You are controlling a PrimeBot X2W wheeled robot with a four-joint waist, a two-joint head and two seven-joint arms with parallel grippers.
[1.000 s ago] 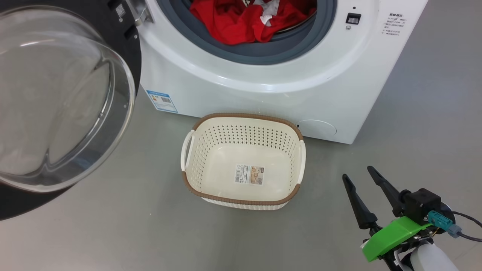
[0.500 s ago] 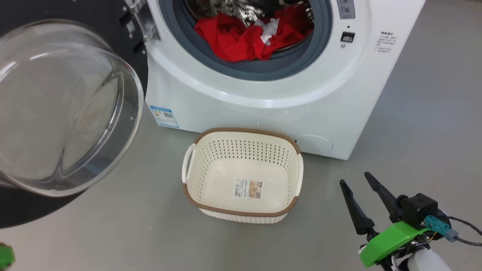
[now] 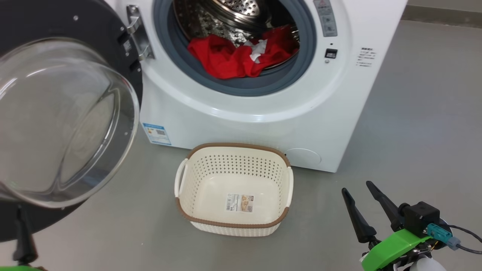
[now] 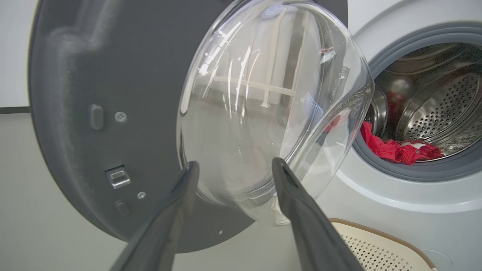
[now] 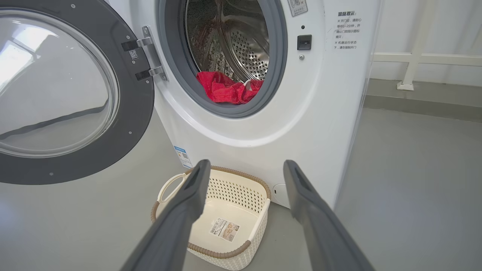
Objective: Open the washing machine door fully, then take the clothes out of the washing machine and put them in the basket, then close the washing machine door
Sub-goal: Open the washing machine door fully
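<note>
While the washing machine door (image 3: 64, 120) stands swung wide at 9 o'clock of the head view, its glass bowl bulging toward the camera, the clothes (image 3: 233, 58) are what matters now: a red heap with a flash of white, slumped on the lower lip of the drum inside the washing machine (image 3: 263, 124). Its long axis runs from 9 to 3 across the opening. The basket (image 3: 237, 146) waits on the floor just in front of the machine, with nothing in it but its label. From the right gripper (image 3: 357, 188) the heap lies up at about 11 o'clock, and in the right wrist view it sits dead ahead at 12 between the fingers, with nothing in the way. For the left gripper (image 4: 234, 165) the door's bowl crowds the line and the red fabric peeks out at 3 o'clock beyond it, so the right arm looks better placed for the reach. Both pincers are spread wide and hold nothing. Whether the left fingers brush the glass cannot be told. The right gripper hangs in free air, well apart from the basket.
</note>
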